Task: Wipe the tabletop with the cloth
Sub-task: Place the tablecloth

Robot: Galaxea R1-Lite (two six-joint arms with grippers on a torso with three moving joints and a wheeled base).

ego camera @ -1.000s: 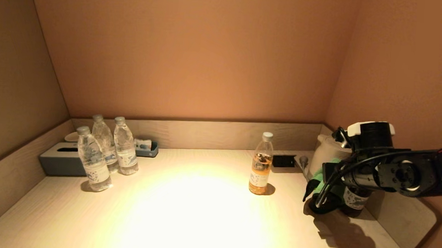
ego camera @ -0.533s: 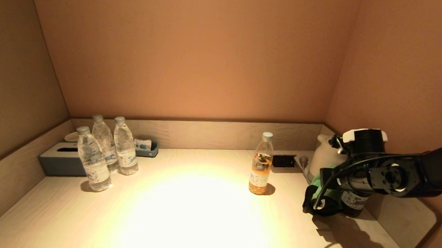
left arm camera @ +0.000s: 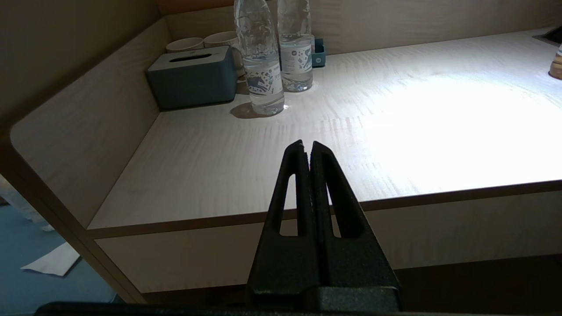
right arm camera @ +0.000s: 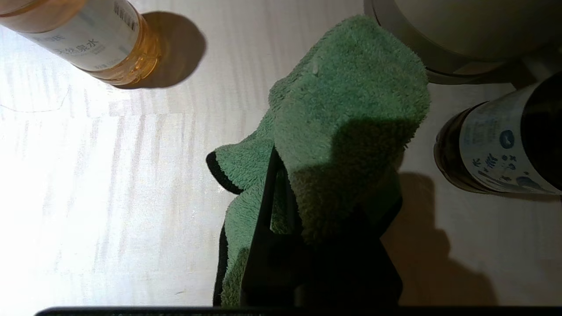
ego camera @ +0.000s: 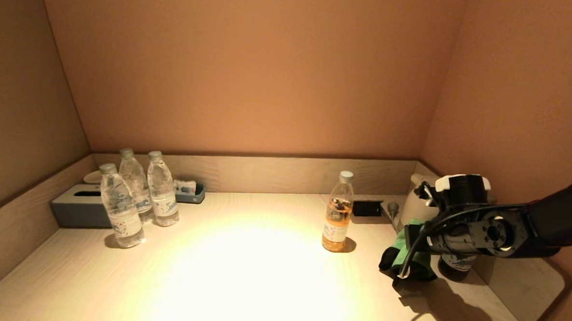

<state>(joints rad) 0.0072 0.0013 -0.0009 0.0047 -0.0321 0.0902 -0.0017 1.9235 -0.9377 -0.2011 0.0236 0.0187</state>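
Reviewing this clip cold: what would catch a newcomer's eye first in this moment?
First the bright pool of light on the pale wooden tabletop. Then the right gripper at the table's right side, shut on a green cloth and holding it low over the surface, between the orange-tinted bottle and the white kettle beside a dark bottle. At the far left, three clear water bottles stand before a grey tissue box.
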